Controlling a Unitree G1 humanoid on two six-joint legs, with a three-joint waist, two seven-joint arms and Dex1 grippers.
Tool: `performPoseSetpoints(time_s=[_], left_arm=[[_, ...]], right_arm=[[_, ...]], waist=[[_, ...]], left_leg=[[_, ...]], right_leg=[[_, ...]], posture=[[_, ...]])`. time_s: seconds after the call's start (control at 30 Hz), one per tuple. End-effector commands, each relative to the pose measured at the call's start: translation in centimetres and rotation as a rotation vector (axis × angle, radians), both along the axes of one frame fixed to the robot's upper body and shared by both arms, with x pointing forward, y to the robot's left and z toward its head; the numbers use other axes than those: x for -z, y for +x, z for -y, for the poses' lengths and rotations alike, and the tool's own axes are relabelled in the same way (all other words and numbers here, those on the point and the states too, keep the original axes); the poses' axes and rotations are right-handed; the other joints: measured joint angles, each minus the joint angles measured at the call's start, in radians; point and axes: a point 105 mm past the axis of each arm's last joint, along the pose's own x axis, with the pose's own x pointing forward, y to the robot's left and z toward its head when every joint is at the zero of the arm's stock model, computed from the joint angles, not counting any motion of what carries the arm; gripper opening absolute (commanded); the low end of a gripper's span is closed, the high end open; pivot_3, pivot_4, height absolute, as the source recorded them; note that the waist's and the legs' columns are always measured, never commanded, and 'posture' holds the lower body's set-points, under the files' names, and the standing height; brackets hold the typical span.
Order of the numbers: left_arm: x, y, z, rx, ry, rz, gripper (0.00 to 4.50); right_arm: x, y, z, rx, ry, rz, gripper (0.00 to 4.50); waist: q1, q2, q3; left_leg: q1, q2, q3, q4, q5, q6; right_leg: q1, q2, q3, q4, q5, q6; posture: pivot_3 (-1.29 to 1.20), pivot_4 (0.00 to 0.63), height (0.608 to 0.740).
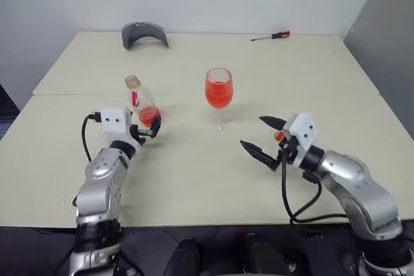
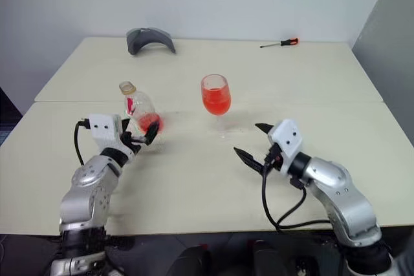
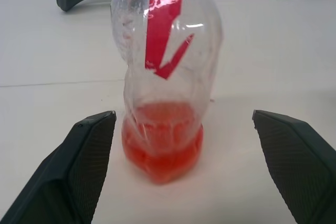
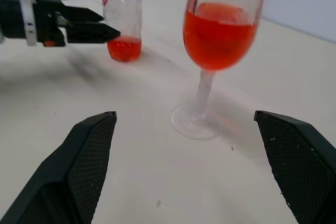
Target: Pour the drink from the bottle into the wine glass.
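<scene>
The bottle (image 1: 143, 103) is standing upright left of the table's (image 1: 194, 172) middle, free between my gaping left gripper (image 3: 184, 166). The wine glass (image 1: 218, 95), holding the drink (image 1: 218, 94), is standing mid-table. My right gripper (image 1: 261, 139) is hanging open to the right of the glass.

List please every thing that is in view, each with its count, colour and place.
bottle: one, clear, little red drink left, table's left side, standing free
wine glass: one, clear, red drink inside, table's middle
screwdriver: one, red-and-black handle, far right
grey curved object: one, far left
table: one, cream
left pincer: one, black, open, just before the bottle
right pincer: one, black, open, right of the glass
</scene>
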Motion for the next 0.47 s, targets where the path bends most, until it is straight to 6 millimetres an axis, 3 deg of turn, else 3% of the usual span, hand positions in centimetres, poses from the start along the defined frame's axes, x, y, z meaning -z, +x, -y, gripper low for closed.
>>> performPoseSetpoints(time_s=[0.03,0.23,0.47], left_arm=[[-0.9,-1.6,1.5,0.021,0.002,0.004,4.46],[-0.1,-2.4,4.0,0.034,0.004,-0.032,4.46],[1.0,-3.1,5.2,0.034,0.039,-0.073,4.46]], right_arm=[[-0.8,-0.7,1.7,0.082,-0.002,0.033,4.50],[1.5,-0.4,6.7,0.505,-0.044,-0.019,4.50],[2.9,-2.1,9.3,0.774,0.025,-0.090,4.50]], waist=[[0.002,0.000,0.000],[0.021,0.001,-0.001],[0.023,0.007,-0.005]], left_leg=[[0.000,0.000,0.000,0.000,0.000,0.000],[0.006,0.000,-0.002,0.000,0.000,0.001],[0.006,0.000,0.000,-0.001,0.000,0.000]], right_leg=[[0.001,0.000,0.000,0.000,0.000,0.000],[0.008,0.000,-0.001,-0.003,0.000,0.000],[0.008,0.001,0.000,-0.003,0.000,0.000]], posture=[[0.00,0.150,0.740],[0.00,0.150,0.740],[0.00,0.150,0.740]])
